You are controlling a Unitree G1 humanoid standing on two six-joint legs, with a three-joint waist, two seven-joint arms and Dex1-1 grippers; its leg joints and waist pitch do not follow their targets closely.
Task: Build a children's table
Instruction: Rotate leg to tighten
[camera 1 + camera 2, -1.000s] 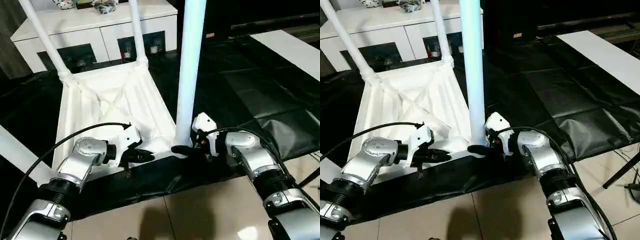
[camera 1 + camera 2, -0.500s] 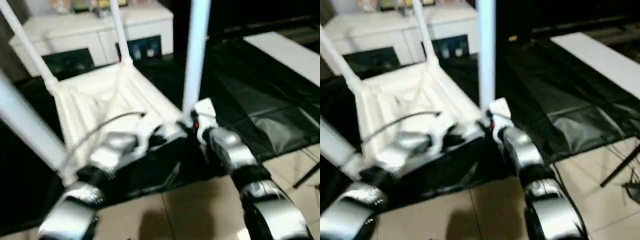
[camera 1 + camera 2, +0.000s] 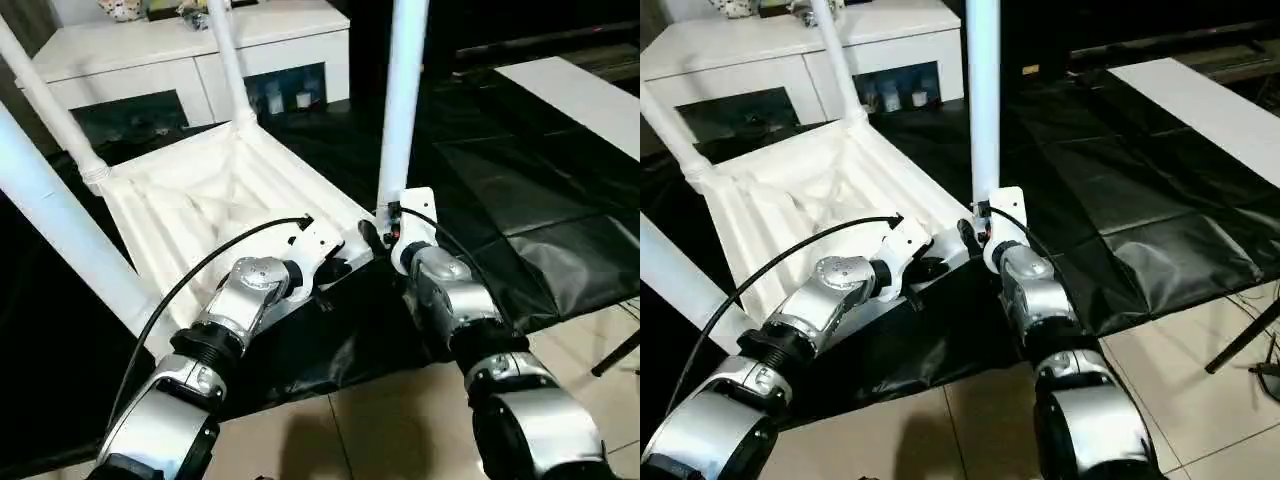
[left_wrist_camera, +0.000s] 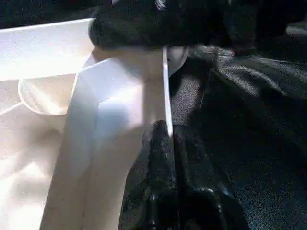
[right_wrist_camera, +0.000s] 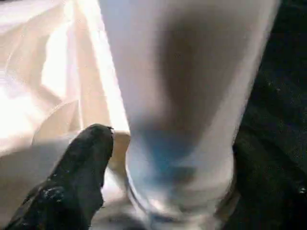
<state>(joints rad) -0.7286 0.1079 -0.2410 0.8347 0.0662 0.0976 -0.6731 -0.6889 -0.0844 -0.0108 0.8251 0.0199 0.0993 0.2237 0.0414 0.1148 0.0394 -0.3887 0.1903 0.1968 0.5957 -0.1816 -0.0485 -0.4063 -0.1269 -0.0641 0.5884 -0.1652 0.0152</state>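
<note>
The children's table lies upside down: its white tabletop (image 3: pixel 200 200) rests on the black cover with its legs pointing up. Two legs (image 3: pixel 228 60) stand at the far corners and one (image 3: pixel 60 220) at the near left. My left gripper (image 3: pixel 340 268) is shut on the thin near rim (image 4: pixel 165 96) of the tabletop. The near right leg (image 3: pixel 400 110) stands in its corner socket. My right gripper (image 3: pixel 375 235) is open at that leg's base (image 5: pixel 182 72), one black finger (image 5: pixel 81 167) standing a little apart from the tube.
A white cabinet (image 3: pixel 200 50) with dark glass doors stands behind the tabletop. The black-covered work table (image 3: pixel 500 170) stretches to the right, with a white board (image 3: pixel 580 90) at its far right. Tiled floor (image 3: pixel 400 420) lies below the near edge.
The camera has shifted, bringing more of the near left leg into view. My right gripper's fingers have spread wider around the leg's base. The left gripper keeps its hold on the rim.
</note>
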